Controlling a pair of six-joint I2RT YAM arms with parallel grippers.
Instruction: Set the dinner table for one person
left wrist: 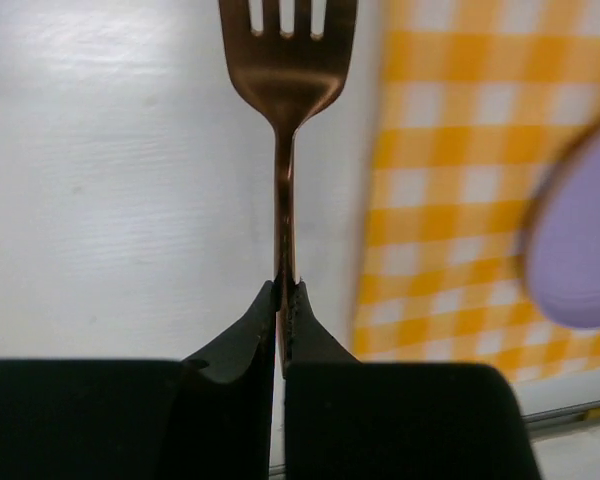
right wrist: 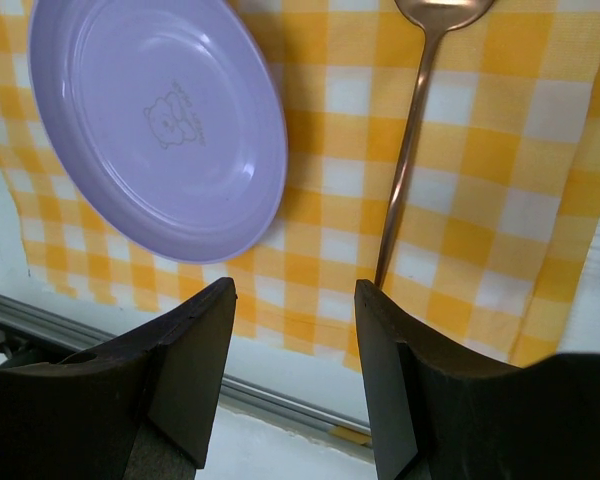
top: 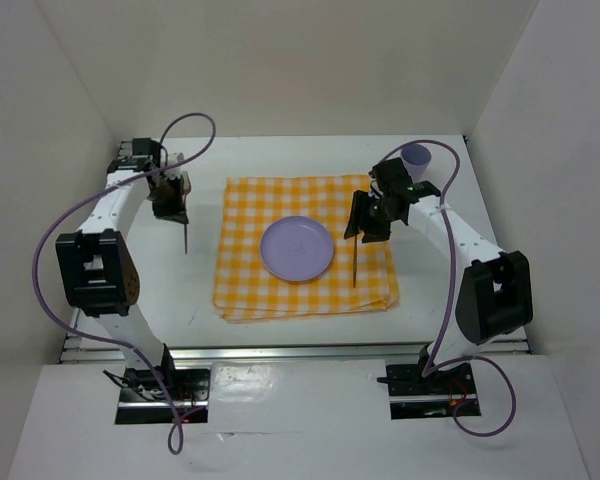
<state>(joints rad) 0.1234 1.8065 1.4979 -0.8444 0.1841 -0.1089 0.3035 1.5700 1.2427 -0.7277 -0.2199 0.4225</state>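
Observation:
My left gripper [top: 172, 200] is shut on the handle of a copper fork [top: 184, 236], held over the white dinner table [top: 280, 150] just left of the yellow-and-white checked cloth [top: 310, 290]. In the left wrist view the fork [left wrist: 285, 90] points away from the closed gripper [left wrist: 285, 292], its tines cut off at the top. A purple plate [top: 296, 248] sits in the middle of the cloth. A copper spoon [top: 355, 265] lies on the cloth to the plate's right. My right gripper [top: 365, 222] is open and empty above the spoon's [right wrist: 410, 150] handle end, beside the plate [right wrist: 160, 120].
A small purple cup [top: 416, 157] stands on the table at the back right, behind the right arm. White walls close in the left, right and back sides. A metal rail [top: 300, 352] runs along the near edge, also in the right wrist view [right wrist: 280, 405].

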